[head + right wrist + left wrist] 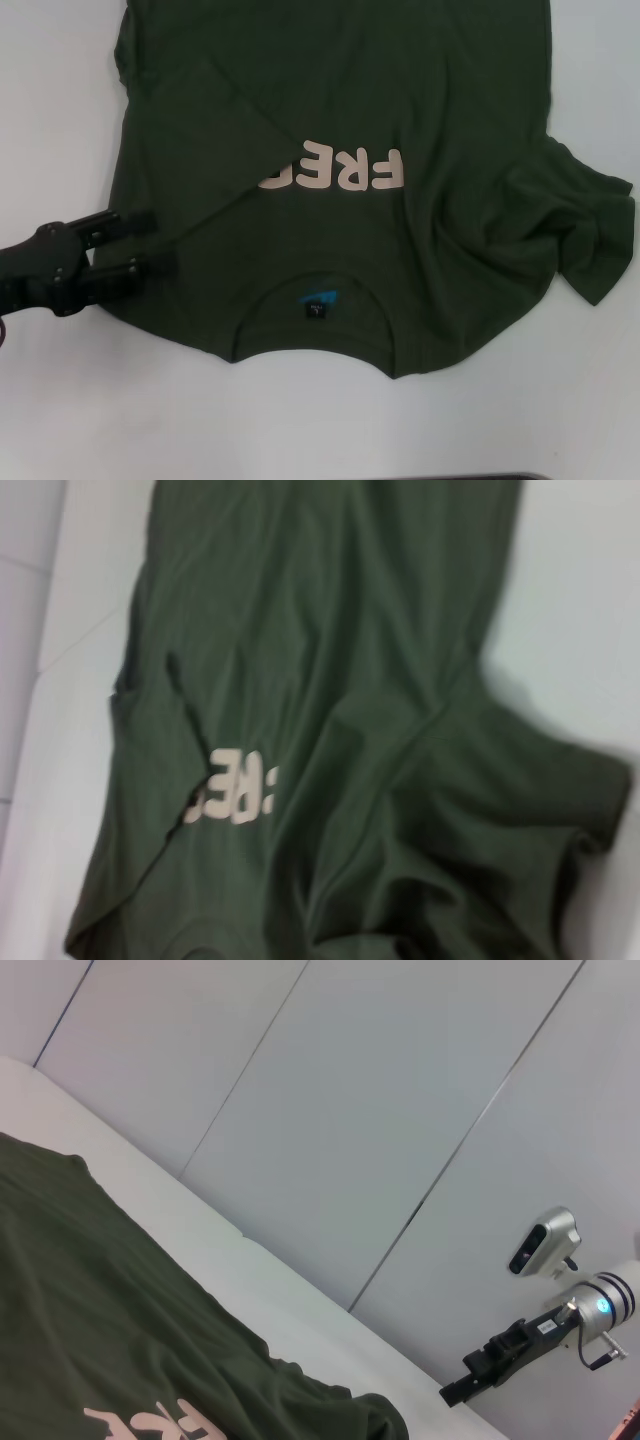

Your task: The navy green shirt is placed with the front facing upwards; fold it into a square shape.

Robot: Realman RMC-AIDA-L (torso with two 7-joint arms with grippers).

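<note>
Lighting even, bright, diffuse overhead. Soft shadows beside shirt [380,130] folds. Right wrist view blurred; others sharp.

There is one navy green shirt [400,100] on one white table [60,120]. One gripper, the left gripper [150,243], is seen at the left.

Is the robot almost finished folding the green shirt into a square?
Not yet, it has only started. Done: the navy green shirt has its left side folded over the front, covering part of the pink lettering. In hand: the left gripper is open at that folded edge. Left: the right sleeve lies crumpled out to the side, and the shirt is far from square. The right gripper is moving beside the shirt.
</note>
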